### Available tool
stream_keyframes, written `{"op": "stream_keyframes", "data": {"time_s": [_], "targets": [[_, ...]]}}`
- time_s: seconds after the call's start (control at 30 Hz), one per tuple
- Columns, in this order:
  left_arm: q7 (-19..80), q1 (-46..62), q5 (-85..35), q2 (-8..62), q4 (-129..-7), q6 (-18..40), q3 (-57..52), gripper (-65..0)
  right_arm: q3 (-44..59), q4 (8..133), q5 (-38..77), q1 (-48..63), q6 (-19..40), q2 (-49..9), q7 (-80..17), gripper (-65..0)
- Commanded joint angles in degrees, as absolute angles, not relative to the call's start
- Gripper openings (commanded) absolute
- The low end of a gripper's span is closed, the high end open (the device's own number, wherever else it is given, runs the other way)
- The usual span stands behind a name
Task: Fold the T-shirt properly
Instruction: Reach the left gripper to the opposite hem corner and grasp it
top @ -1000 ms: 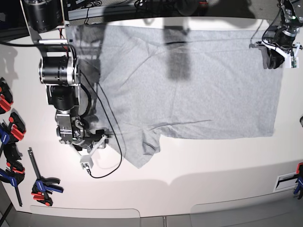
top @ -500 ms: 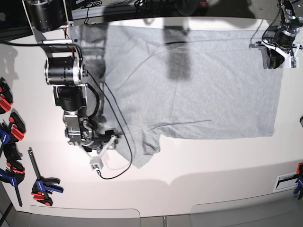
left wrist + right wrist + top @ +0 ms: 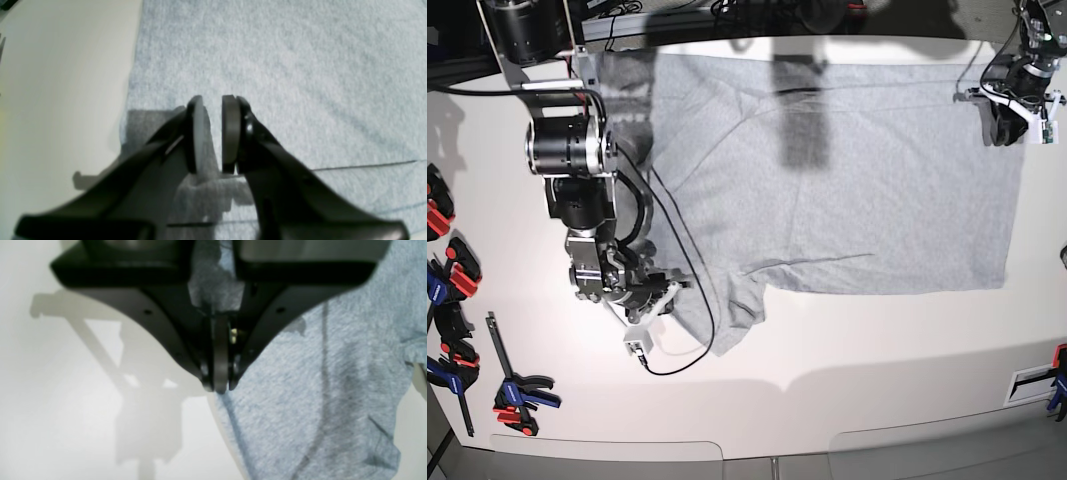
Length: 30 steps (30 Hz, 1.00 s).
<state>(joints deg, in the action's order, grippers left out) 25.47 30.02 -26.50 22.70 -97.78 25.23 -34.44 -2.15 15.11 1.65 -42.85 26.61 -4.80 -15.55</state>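
White tabletop (image 3: 847, 350), T-shirt (image 3: 847, 180) spread flat across it. Right gripper (image 3: 218, 386) pressed together at the shirt's sleeve-side edge; whether it pinches cloth is unclear. Left gripper (image 3: 213, 133) slightly parted over the far hem corner, gripping nothing visible.

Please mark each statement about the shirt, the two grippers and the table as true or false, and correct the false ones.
1. The T-shirt lies spread on the table. True.
2. The right gripper is wide open. False: its jaws are shut, at the shirt's edge.
3. The left gripper has a narrow gap between its pads, above grey cloth. True.
4. Black letters show on the shirt. False: only plain grey shows.
5. Clamps lie beside the right arm. True.
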Motion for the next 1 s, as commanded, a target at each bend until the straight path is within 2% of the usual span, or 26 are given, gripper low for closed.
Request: {"op": "stream_keyframes", "data": {"time_s": [0.0, 0.1, 0.2, 0.33, 0.43, 0.47, 0.73, 0.97], "targets": [[23.9, 29.4, -27.0, 23.7, -98.7, 25.0, -34.9, -56.1, -2.3, 14.9, 0.1, -42.7, 27.4, -4.6, -19.3, -65.0], [23.9, 27.6, -26.8, 23.7, -98.7, 24.7, -34.9, -56.1, -2.3, 14.9, 0.1, -42.3, 27.4, -4.6, -19.2, -65.0], [23.9, 24.2, -26.4, 24.0, -98.4, 20.2, -34.9, -55.1, -2.3, 14.9, 0.1, -42.2, 27.4, -4.6, -19.2, -65.0], [23.9, 16.2, -26.4, 26.8, -91.6, 18.5, -34.9, -43.9, -2.3, 14.9, 0.2, -42.2, 27.4, -4.6, -19.2, -65.0], [23.9, 8.2, -26.7, 30.6, -80.7, 18.6, -34.9, -31.8, -2.3, 14.9, 0.1, -42.2, 27.4, -4.6, -19.2, -65.0], [23.9, 5.4, -27.8, 32.0, -76.4, 18.6, -34.7, -30.4, -2.3, 14.9, 0.1, -42.2, 27.4, -4.6, -19.2, -65.0], [25.1, -16.4, -36.8, 40.0, -41.0, 19.5, -34.7, -30.4, -2.3, 14.9, 0.1, -42.2, 27.5, -4.6, -19.3, -65.0], [22.2, -26.8, -37.9, 40.7, -17.0, 21.6, -34.8, -30.5, -2.3, 14.9, 0.1, -42.2, 27.5, -4.6, -19.3, -65.0]]}}
